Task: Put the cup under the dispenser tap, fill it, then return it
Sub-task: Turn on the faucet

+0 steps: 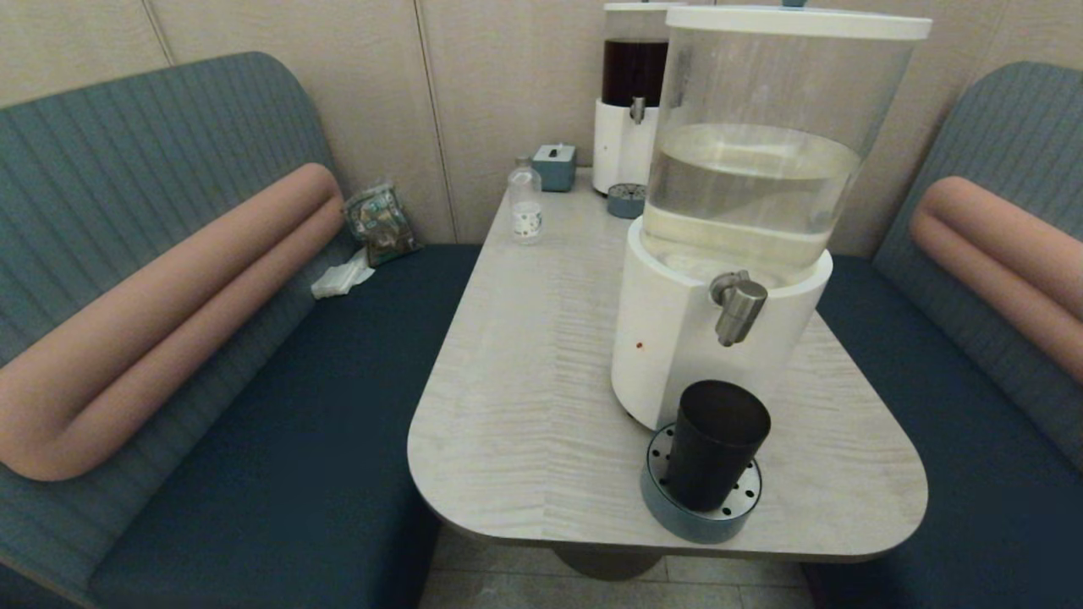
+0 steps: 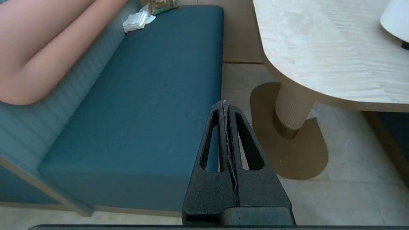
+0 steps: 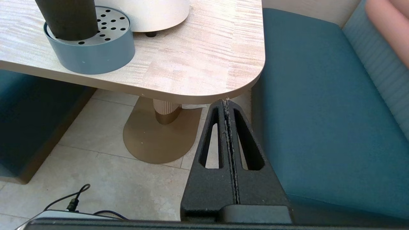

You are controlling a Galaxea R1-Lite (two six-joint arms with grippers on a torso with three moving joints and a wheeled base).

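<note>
The dark, nearly black cup (image 1: pixel 716 442) stands upright on the round blue-grey drip tray (image 1: pixel 656 501), directly below the brushed-steel dispenser tap (image 1: pixel 739 306) of the big white-based clear tank (image 1: pixel 749 186). The right wrist view shows the cup (image 3: pixel 65 16) and the tray (image 3: pixel 96 54) near the table's front edge. My left gripper (image 2: pixel 225 104) is shut on nothing, low beside the left bench, off the table. My right gripper (image 3: pixel 226 102) is also shut and empty, below the table's front right corner. Neither arm appears in the head view.
The light wood table (image 1: pixel 525 355) also carries a small clear bottle (image 1: pixel 525 203), a blue tissue box (image 1: pixel 554 166) and a dark-liquid dispenser (image 1: pixel 630 93) at the back. Blue benches (image 1: pixel 296 440) flank the table. The table's pedestal (image 3: pixel 166 111) stands on the tiled floor.
</note>
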